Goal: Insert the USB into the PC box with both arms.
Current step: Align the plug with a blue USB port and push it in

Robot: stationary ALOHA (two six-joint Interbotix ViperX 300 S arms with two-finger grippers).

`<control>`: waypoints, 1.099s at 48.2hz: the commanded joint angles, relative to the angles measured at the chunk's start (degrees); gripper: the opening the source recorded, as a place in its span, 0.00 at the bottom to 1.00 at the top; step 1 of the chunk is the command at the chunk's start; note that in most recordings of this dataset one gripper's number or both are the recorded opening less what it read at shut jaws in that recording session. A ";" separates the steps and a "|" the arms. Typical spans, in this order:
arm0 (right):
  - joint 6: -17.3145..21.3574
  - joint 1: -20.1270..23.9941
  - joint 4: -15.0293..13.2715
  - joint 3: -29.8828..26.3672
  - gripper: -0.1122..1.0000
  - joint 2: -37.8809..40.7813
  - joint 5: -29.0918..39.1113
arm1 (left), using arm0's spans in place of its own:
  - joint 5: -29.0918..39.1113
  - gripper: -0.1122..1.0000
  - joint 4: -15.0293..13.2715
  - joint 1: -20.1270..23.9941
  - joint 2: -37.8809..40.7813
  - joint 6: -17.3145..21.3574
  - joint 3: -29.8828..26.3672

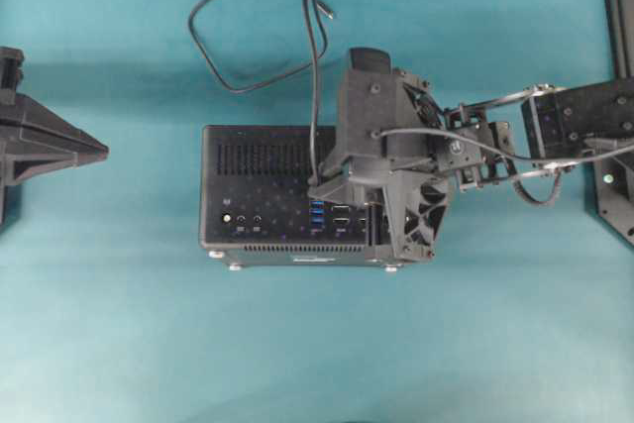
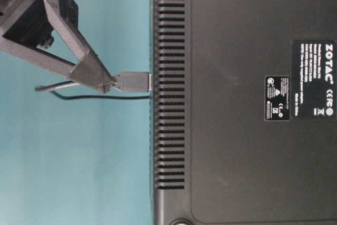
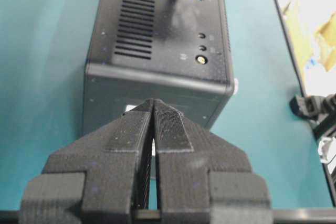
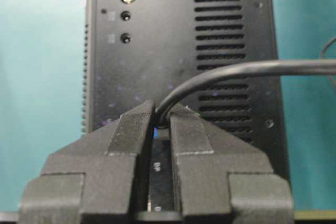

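The PC box (image 1: 267, 160) lies on the teal table with its port panel up and its blue ports (image 1: 317, 215) showing. My right gripper (image 1: 319, 187) hangs over that panel, shut on the USB cable just behind the plug (image 2: 131, 81). In the table-level view the right gripper (image 2: 108, 85) holds the plug level, its metal tip meeting the PC box (image 2: 237, 130) at the panel edge. The right wrist view shows the right gripper (image 4: 161, 116) pinching the cable (image 4: 236, 69). The USB loop (image 1: 248, 27) lies behind the box. My left gripper (image 1: 84, 149) is shut and empty, left of the box; its tips (image 3: 154, 103) point at the PC box (image 3: 157, 40).
Small silver feet (image 1: 235, 265) stick out from the box's near side. A black frame rail (image 1: 616, 7) runs along the far right edge of the table. Bare teal table (image 1: 297, 344) surrounds the box at the front and left.
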 commanded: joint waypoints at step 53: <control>0.09 1.32 3.08 0.44 0.16 0.26 -2.20 | -0.26 0.10 0.18 0.00 0.18 -0.09 -0.62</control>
